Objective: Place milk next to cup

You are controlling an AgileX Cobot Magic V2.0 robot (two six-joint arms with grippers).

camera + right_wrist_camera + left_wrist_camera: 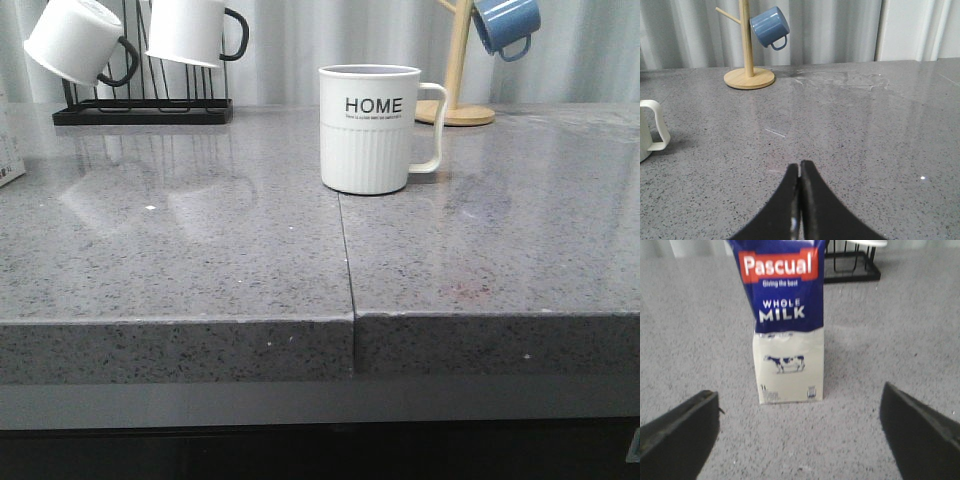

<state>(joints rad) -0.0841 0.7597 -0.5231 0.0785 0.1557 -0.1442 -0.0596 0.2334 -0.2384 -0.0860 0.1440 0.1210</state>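
The cup (pixel 368 130), a white mug lettered "HOME" with a ribbed lower half, stands upright near the middle of the grey desk (pixel 200 260), its handle toward the right; its inside cannot be seen. The milk (pixel 785 325) stands upright on the desk in the left wrist view, directly ahead of the left end effector (pixel 800 440), whose fingers are spread wide and clear of the carton. The carton's top is cut off by the frame. The right end effector (pixel 800 200) has its fingers pressed together, holding nothing, well above bare desk. Two white mugs (pixel 75 40) hang on a black rack (pixel 140 110) at the back left; a blue mug (pixel 505 25) hangs on a wooden stand (pixel 457 80).
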